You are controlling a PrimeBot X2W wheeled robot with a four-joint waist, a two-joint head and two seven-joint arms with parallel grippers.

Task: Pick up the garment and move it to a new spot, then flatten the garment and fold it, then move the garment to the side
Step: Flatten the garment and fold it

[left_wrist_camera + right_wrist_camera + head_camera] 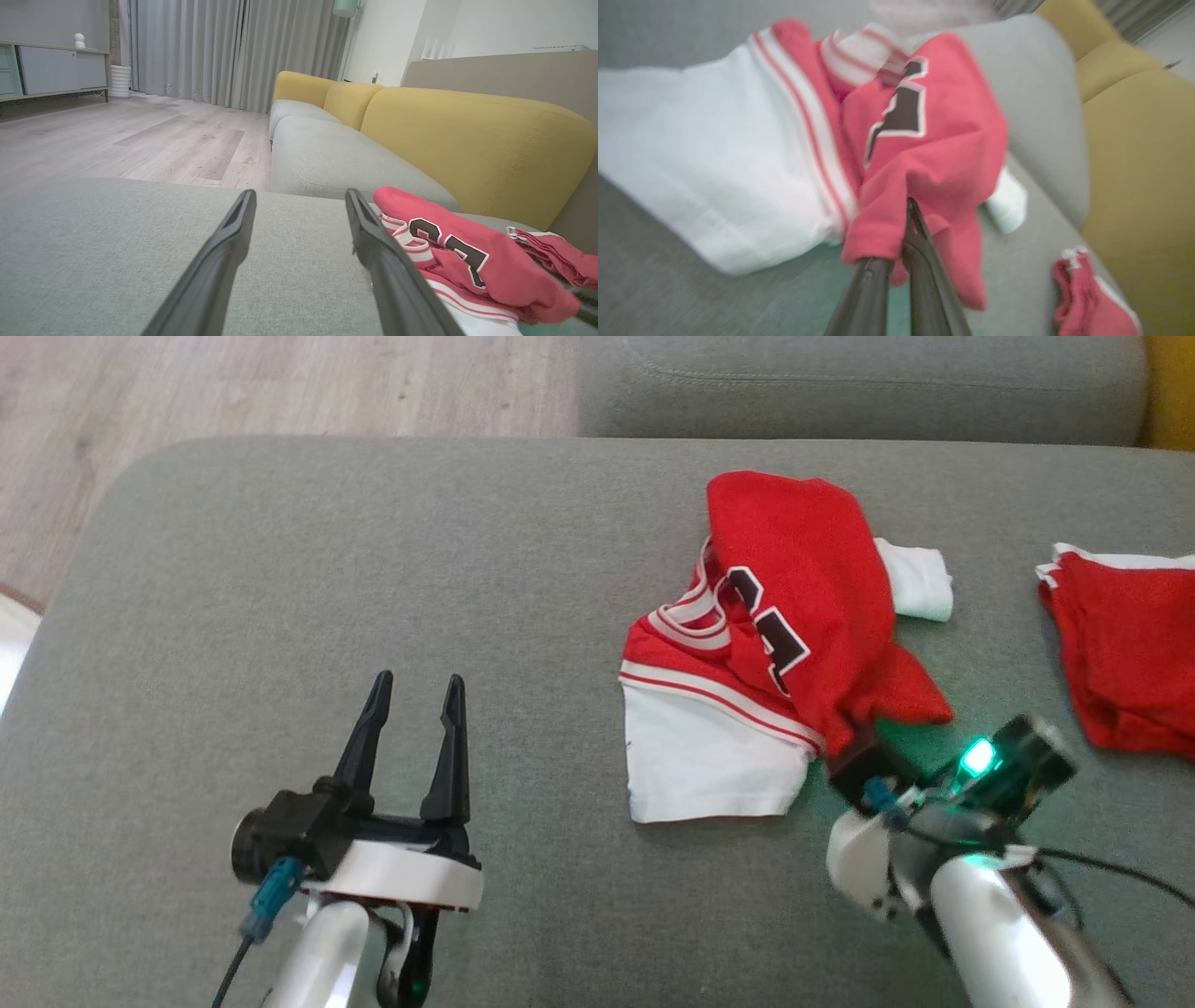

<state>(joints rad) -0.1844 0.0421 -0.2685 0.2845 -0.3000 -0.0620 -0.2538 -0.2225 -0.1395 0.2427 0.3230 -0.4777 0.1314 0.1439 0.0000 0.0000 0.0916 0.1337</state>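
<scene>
One red-and-white jersey [794, 569] with black lettering, crumpled at two o'clock on the grey fabric cushion [373, 569], is being pinched at its five-o'clock red edge by the clamped-shut right gripper [909, 207], left gripper [417, 686] idling wide open, empty; probable risk: thin pinch slipping as fabric drags.

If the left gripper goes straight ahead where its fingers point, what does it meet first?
Probably bare grey cushion only; the left gripper points past the red jersey, which lies to its right. Depth is unclear.
</scene>
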